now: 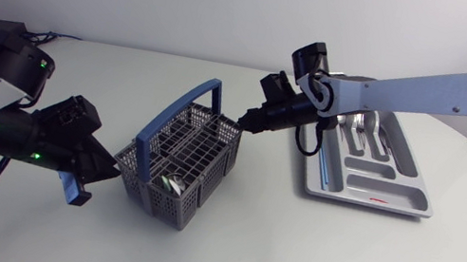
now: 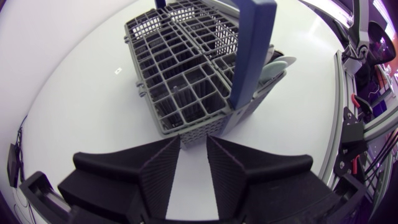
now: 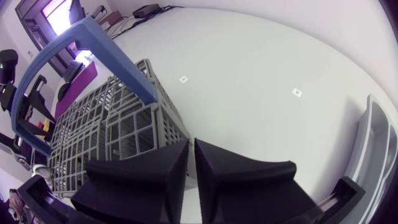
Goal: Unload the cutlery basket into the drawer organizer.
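The grey cutlery basket [image 1: 197,149] with a blue handle [image 1: 182,107] stands mid-table. Pale cutlery [image 1: 170,178] lies in its near compartment, and spoon heads [image 2: 277,65] show beside the handle [image 2: 252,50] in the left wrist view. My left gripper [image 1: 116,166] is at the basket's left corner, and its fingers [image 2: 160,174] are partly open and hold nothing. My right gripper [image 1: 244,123] is shut and holds nothing; its tips [image 3: 191,144] are at the basket's far right rim [image 3: 168,124]. The grey drawer organizer [image 1: 396,193] lies to the right.
Several pieces of cutlery [image 1: 361,127] lie in the organizer's far compartments. My right arm reaches over the organizer's far left end. The organizer's edge [image 3: 373,143] shows beside my right gripper. Small markers [image 3: 296,93] dot the white table.
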{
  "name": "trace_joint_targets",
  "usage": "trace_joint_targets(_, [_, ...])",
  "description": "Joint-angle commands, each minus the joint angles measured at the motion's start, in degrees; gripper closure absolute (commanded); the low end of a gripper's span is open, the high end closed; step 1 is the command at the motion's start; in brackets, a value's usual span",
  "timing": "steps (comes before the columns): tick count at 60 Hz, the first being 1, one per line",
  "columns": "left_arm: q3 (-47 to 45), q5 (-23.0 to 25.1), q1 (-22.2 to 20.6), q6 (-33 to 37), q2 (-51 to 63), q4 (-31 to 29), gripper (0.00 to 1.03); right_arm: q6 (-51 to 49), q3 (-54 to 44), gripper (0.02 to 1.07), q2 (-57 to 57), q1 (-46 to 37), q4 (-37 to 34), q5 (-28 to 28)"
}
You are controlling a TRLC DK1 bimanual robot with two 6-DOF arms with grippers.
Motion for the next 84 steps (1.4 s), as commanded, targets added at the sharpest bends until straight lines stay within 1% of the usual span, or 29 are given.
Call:
trace_joint_targets(1, [-0.85, 0.38, 0.00, -0.54, 3.45, 2.52, 0.70, -0.21, -0.64, 0.92, -0.66, 1.44, -1.84, -2.08])
trace_joint_targets(9, [-0.50, 0.38, 0.27, -1.85, 5.38, 6.39, 0.70, -1.08, -4.07, 0.92, -3.12, 2.50, -2.28, -2.61])
trace_joint_targets(19, [1.70, 0.38, 0.80, -2.03, 9.07, 9.55, 0.70, -2.31, -10.05, 0.92, -8.22, 3.47, -2.81, -2.96])
trace_joint_targets(28, [4.77, 0.38, 3.08, -2.03, 14.00, 12.45, 0.70, -2.31, -15.85, 0.92, -13.23, 4.96, -2.72, -3.49])
trace_joint_targets(40, [10.22, 0.38, 4.31, -3.00, 20.85, 14.74, 0.70, -2.05, -22.26, 0.92, -18.15, 6.54, -1.93, -3.40])
trace_joint_targets(51, [14.62, 0.38, 3.78, -4.40, 24.72, 15.18, 0.70, -1.61, -26.66, 0.92, -22.46, 7.95, -1.49, -3.31])
trace_joint_targets(58, [16.11, 0.38, 3.52, -5.72, 26.21, 16.23, 0.70, -1.35, -27.80, 0.92, -23.60, 7.95, -0.26, -1.73])
trace_joint_targets(70, [15.23, 0.38, 3.78, -6.25, 25.51, 16.23, 0.70, -1.35, -27.36, 0.92, -21.58, 5.84, 1.59, 0.47])
trace_joint_targets(79, [13.03, 0.38, 6.33, -6.34, 21.82, 15.97, 0.69, -1.70, -28.59, 0.92, -23.16, 4.17, 2.03, 2.05])
trace_joint_targets(84, [10.84, 0.65, 7.91, -6.25, 17.69, 15.26, 0.69, -2.05, -29.91, 0.91, -25.01, 3.20, 2.38, 2.40])
